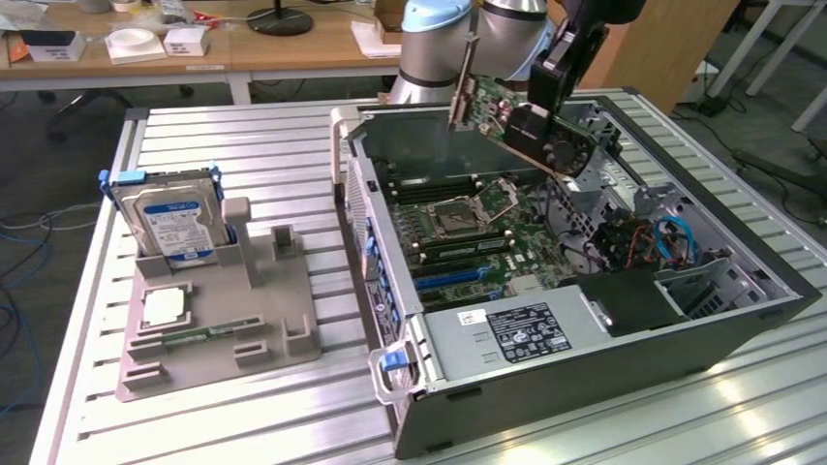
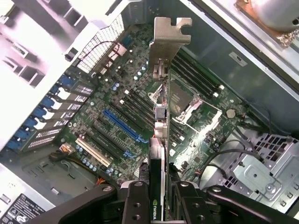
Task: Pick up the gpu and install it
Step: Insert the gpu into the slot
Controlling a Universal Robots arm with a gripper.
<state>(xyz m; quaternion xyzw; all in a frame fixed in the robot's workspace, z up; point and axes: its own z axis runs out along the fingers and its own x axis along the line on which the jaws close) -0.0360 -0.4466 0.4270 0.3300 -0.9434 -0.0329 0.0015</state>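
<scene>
**GPU gripped in the air over the open case**

In the wrist view, the gripper [image 2: 158,198] is seen clenched on the gpu [image 2: 161,140], with its fingers [image 2: 135,203] pressed against the two flat faces of the card. The card is judged light and stiff but fragile. It is best taken by its faces or cooler block, away from the connector edge, and the thin silver bracket [image 2: 169,39] could be bent by a knock. Beyond the card, the blue expansion slot [image 2: 122,125] and the CPU socket [image 2: 180,100] are laid out on the motherboard [image 2: 107,105], so sideways alignment can be read from here. The exterior view gives the card's tilt and height instead: it is held slanted, well above the board inside the computer case [image 1: 582,378].
</scene>
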